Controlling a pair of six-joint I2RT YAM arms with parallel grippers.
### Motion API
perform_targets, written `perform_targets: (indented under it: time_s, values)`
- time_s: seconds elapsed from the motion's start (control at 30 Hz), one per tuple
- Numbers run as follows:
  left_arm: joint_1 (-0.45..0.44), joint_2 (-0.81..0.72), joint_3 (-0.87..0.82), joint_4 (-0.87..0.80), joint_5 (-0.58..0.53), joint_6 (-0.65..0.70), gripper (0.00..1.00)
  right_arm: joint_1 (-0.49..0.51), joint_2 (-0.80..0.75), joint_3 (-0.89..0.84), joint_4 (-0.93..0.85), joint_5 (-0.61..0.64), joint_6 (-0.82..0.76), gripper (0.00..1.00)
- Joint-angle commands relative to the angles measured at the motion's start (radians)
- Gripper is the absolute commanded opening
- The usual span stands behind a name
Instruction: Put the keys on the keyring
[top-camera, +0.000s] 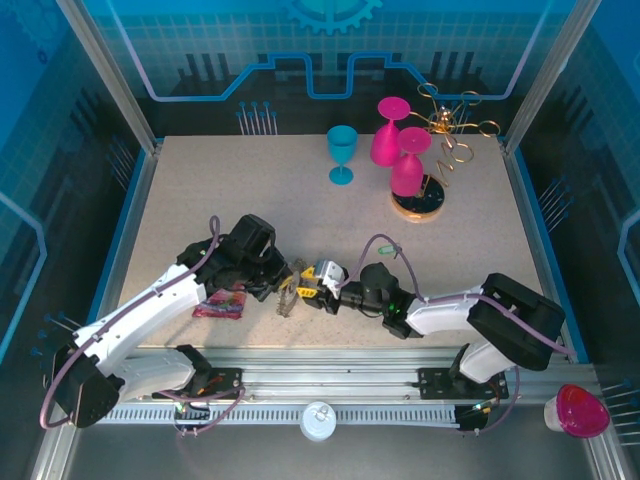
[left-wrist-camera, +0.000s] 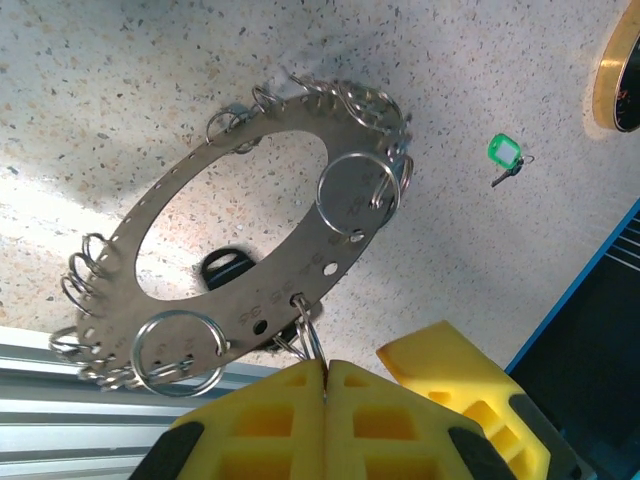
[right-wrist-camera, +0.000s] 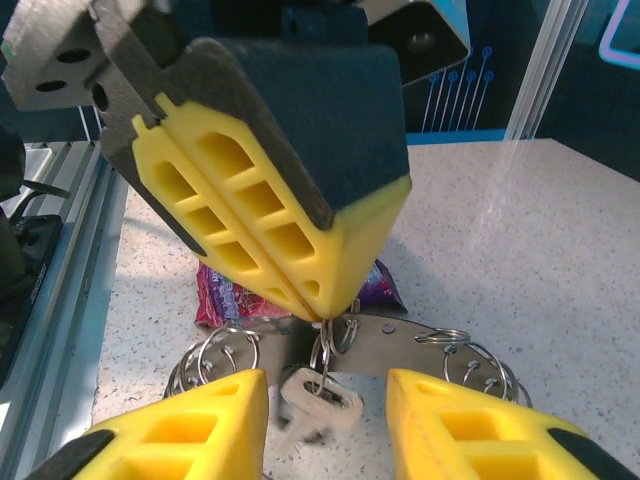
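Left gripper jaws tight on one keyring, one green key apart.

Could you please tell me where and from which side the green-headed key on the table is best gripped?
I'd take the green-headed key by its head, the broadest part, from straight above, pinching across its edges. It lies flat on the table, well apart from the keyring; its blade looks too thin to pinch.

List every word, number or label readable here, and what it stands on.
No text reads clearly.
keyring: faint stamped marks beside the holes, too small to read.
pink wrapper: printing too blurred to read.
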Motion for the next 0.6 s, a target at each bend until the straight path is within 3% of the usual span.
perform_targets:
  time_s: [0.0,0.17,0.57]
  values:
    - [0.009,-0.025,-0.016,0.019,0.032,-0.029,0.00,0.004,0.039,-0.001,0.108,-0.023,-0.059,0.38]
    - [0.010,-0.035,-0.027,0.022,0.034,-0.041,0.00,0.005,0.115,0.009,0.212,-0.010,-0.057,0.34]
    - [0.009,-0.038,-0.033,0.027,0.039,-0.055,0.00,0.006,0.166,0.040,0.250,-0.016,-0.056,0.30]
